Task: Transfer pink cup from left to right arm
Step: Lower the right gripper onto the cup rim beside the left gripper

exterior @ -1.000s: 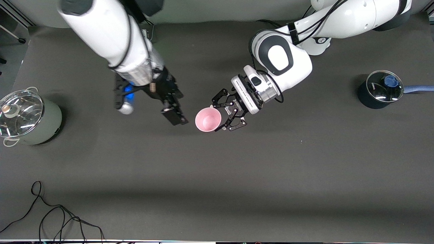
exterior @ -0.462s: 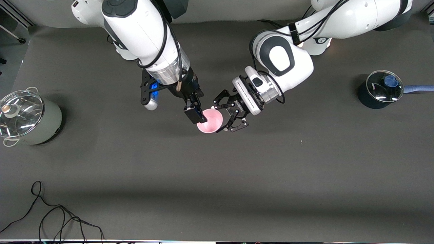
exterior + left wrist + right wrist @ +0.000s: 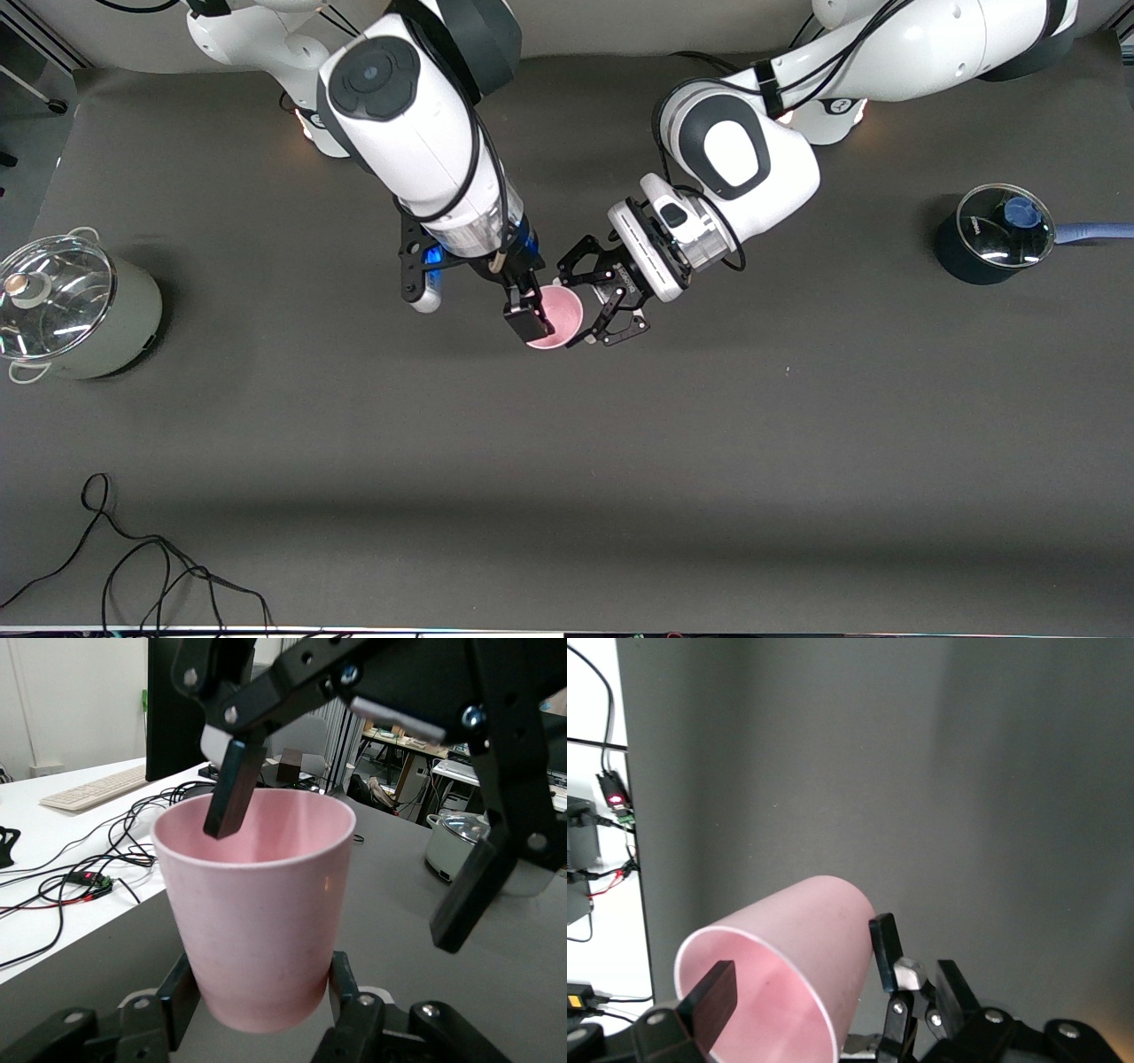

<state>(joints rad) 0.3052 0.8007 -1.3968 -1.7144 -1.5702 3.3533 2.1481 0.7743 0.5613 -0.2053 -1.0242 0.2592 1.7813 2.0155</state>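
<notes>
The left gripper (image 3: 595, 306) is squeezed shut on the pink cup (image 3: 560, 312). It holds the cup up in the air over the middle of the dark table (image 3: 709, 443). In the left wrist view its black fingers (image 3: 177, 997) press on both sides of the cup (image 3: 257, 921), down near the bottom. The cup is the right way up there, with its open top facing up.

The right gripper (image 3: 524, 306) is at the cup too. Its fingers are spread wide open. In the left wrist view one finger (image 3: 235, 788) dips inside the cup's mouth, and the other finger (image 3: 469, 895) hangs outside, a little away from the cup's wall. So the rim sits between the two fingers, and they are not squeezing it. In the right wrist view one flat pad (image 3: 718, 997) shows inside the pink cup (image 3: 788, 983).

A pale green pot with a glass lid (image 3: 66, 306) stands at the right arm's end of the table. A dark pot with a blue knob and blue handle (image 3: 997, 232) stands at the left arm's end. A black cable (image 3: 133, 567) lies on the table edge nearest the front camera.
</notes>
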